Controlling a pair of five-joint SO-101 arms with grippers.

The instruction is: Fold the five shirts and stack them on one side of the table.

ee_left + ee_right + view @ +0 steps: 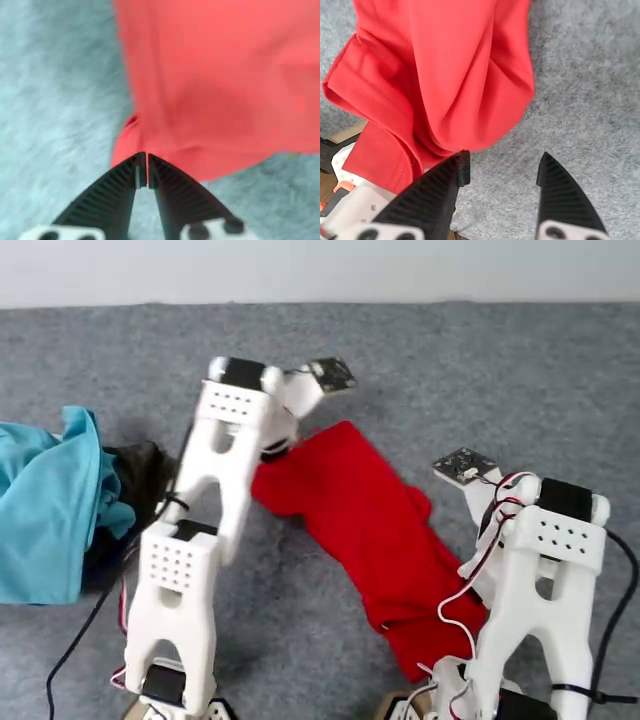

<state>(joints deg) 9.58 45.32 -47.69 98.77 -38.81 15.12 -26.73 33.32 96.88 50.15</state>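
Closest in, the left jaws are pressed together with no gap. Their tips sit right at the edge of the red shirt (pixel 215 75), where a small corner of cloth puckers up, but they hold none of it. The right jaws stand wide apart with nothing between them, hovering over bare grey worktop (pixel 590 75) just beside the shirt's bunched end.

To my eye this shirt is being spread out ahead of its first fold, since it isn't flat yet. The next move calls for the left jaws to open and close on the shirt, while the right arm stays still.

From above, the red shirt lies as a long crumpled strip, slantwise between the two arms and deeply creased. Off on the left arm's side, a teal shirt (pixel 50 500) and a dark garment (pixel 140 475) sit heaped and unfolded.
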